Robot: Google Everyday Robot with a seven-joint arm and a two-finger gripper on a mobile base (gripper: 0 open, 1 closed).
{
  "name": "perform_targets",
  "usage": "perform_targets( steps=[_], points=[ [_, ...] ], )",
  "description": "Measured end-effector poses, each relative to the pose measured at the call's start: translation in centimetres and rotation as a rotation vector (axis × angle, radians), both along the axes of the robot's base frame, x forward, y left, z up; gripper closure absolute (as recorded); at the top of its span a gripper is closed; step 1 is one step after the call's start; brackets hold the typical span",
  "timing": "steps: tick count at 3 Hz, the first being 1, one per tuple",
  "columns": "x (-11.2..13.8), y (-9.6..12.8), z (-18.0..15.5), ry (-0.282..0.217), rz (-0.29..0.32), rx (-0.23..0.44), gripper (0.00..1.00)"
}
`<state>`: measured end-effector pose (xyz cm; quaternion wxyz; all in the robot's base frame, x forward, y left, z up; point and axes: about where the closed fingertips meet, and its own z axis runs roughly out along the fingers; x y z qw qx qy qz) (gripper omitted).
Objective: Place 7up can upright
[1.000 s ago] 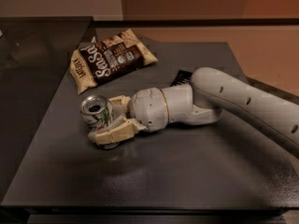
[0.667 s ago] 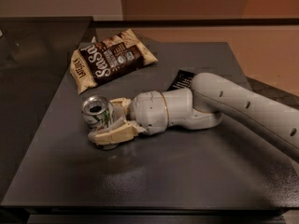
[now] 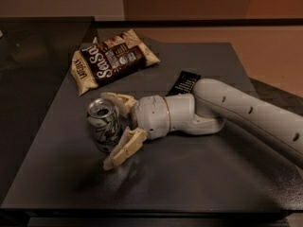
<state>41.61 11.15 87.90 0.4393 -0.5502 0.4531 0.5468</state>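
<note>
Opened wider than a second ago, the gripper (image 3: 106, 131) now has its fingers (image 3: 124, 148) splayed, the near one swung out towards the counter's near edge and no longer clamped on the 7up can (image 3: 103, 122). The can stands upright by the left edge of the dark counter (image 3: 189, 183), pull-tab top showing, about halfway between the far and near corners. It appears released and standing on its own, which suggests the placing is all but done and only a clean withdrawal remains. The far finger is partly hidden behind the can, and whether the near finger's inner face touches the can's lower side cannot be told. The white arm (image 3: 246, 112) runs off at the right edge and covers half of a flat black wrapper (image 3: 183, 83). A brown-and-cream snack bag (image 3: 113, 60) lies at the far left corner, well apart.
</note>
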Motion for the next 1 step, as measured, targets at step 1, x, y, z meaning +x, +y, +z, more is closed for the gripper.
perform_targets(
  steps=[1],
  points=[
    [0.0,0.01,0.0,0.0,0.0,0.0,0.0]
  ],
)
